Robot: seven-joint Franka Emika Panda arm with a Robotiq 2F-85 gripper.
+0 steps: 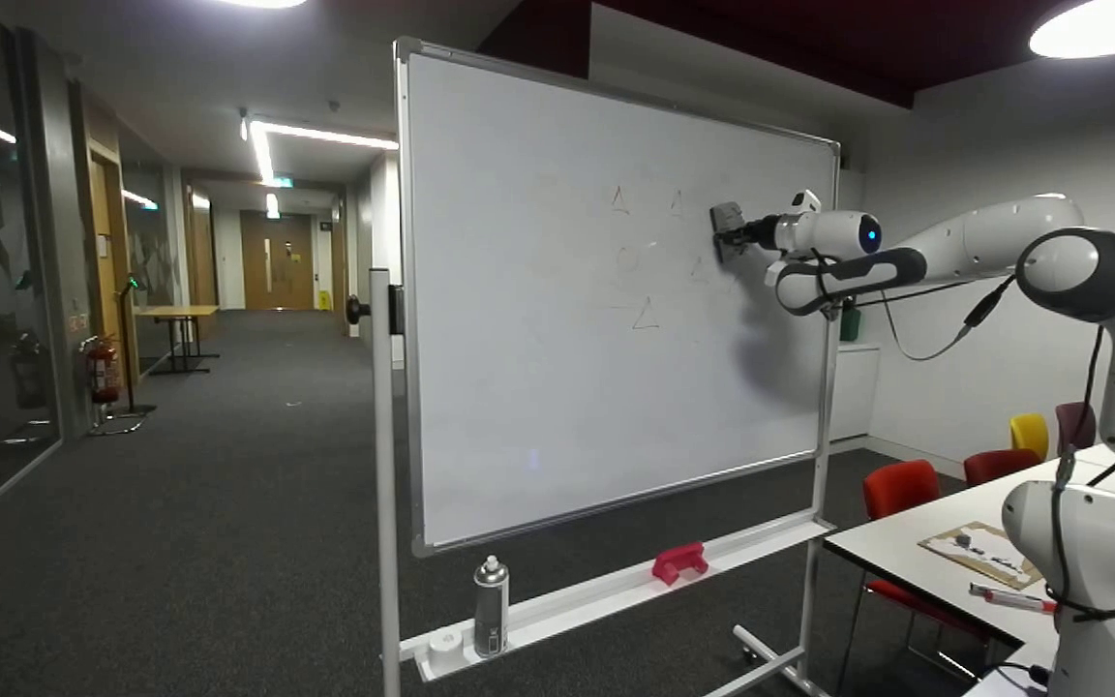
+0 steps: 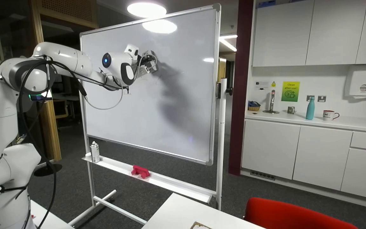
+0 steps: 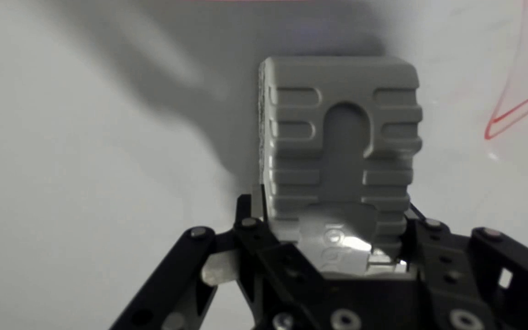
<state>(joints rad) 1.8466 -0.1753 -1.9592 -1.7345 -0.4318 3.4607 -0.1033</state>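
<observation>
My gripper [image 3: 335,206] is shut on a grey ribbed whiteboard eraser [image 3: 344,133], with one finger on each side of it. In both exterior views the eraser [image 1: 726,221] [image 2: 153,63] is at the upper part of the whiteboard [image 1: 557,407] [image 2: 129,121], on or very close to its surface; I cannot tell whether it touches. The eraser's wiping face is hidden. Several faint red triangles and other marks are on the board in an exterior view, including a larger triangle [image 1: 646,324]. In the wrist view a red line corner [image 3: 489,130] is right of the eraser.
The board's lower ledge [image 1: 606,589] holds a spray can [image 1: 492,610], a white roll-like item [image 1: 444,647] and a red holder [image 1: 680,562]. A white table [image 1: 906,542] bears a marker [image 1: 1012,598]. A red chair [image 2: 291,213] and counter [image 2: 291,117] are in an exterior view.
</observation>
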